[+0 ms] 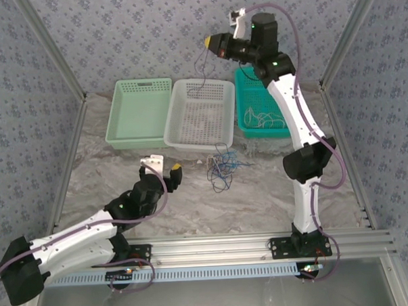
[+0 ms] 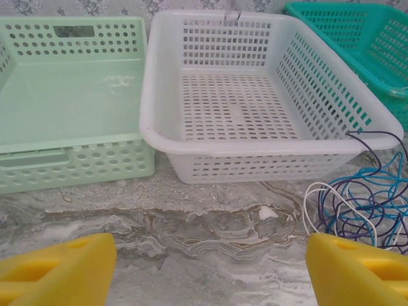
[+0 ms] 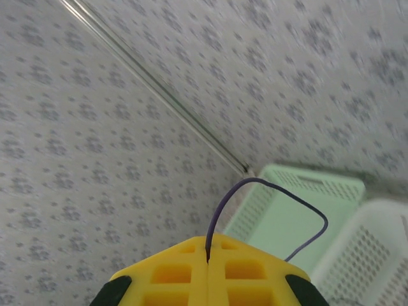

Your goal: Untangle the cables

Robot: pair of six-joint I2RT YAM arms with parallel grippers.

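Observation:
A tangle of blue, dark purple and whitish cables (image 1: 221,167) lies on the marble table just in front of the white basket (image 1: 179,130). In the left wrist view the tangle (image 2: 363,204) sits to the right, by the right yellow finger (image 2: 357,268). My left gripper (image 1: 162,172) is low over the table left of the tangle, open, with bare table between its fingers (image 2: 210,271). My right gripper (image 1: 211,44) is raised high over the back of the white basket, shut on a dark purple cable (image 3: 268,191) that loops out of the closed yellow tips (image 3: 208,255) and hangs down (image 1: 201,77).
Three baskets stand in a row at the back: light green (image 1: 122,129), white (image 2: 159,127), and teal (image 1: 245,127). The teal one holds thin whitish cables (image 1: 265,115). Patterned walls with metal posts enclose the table, and a rail (image 1: 262,245) runs along the near edge.

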